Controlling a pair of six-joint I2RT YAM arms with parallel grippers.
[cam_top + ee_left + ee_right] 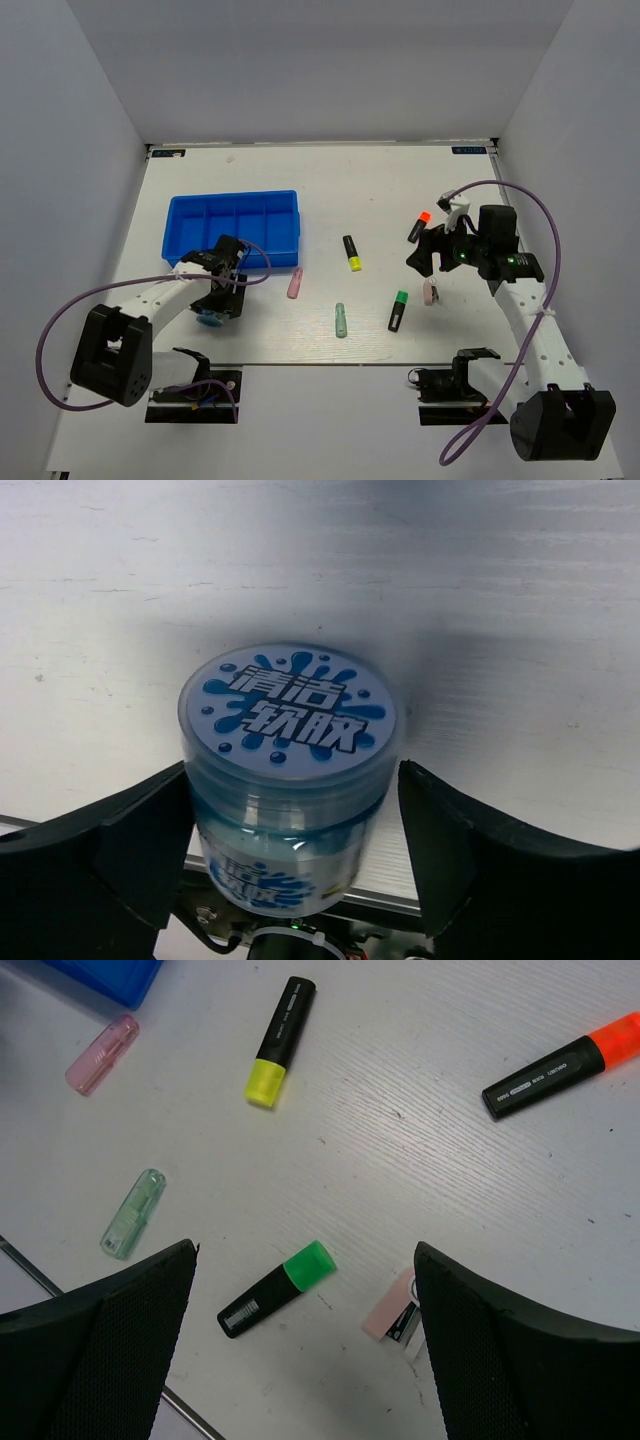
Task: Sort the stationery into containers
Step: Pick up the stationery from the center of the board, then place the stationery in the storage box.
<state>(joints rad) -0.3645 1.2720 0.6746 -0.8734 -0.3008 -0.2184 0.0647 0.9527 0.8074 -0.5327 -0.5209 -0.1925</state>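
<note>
Six small pieces of stationery lie loose on the white table (500,200) in the top view. A yellow-capped highlighter (351,252) is near the middle, a green-capped highlighter (398,311) lies nearer and to its right, and an orange-capped highlighter (418,226) lies farther right. A pink stick (295,284) is just off the near right corner of the blue tray (236,196), a mint stick (341,320) is nearer than that, and a pink-and-white piece (429,292) lies just right of the green-capped one. The left gripper (214,306) hangs just on the near side of the tray with a blue-white jar (207,321) at its tip. The right gripper (428,262) hovers between the orange-capped highlighter and the pink-and-white piece. In the left wrist view the two black fingers (130,850) pinch the jar from both sides. Its lid bears a blue splash and Chinese characters, and its base shows in front of the table's near edge, clear of the surface. In the right wrist view the fingers are spread wide above the table, with the green-capped highlighter and the pink-and-white piece lying between them and the other four pieces beyond.
</note>
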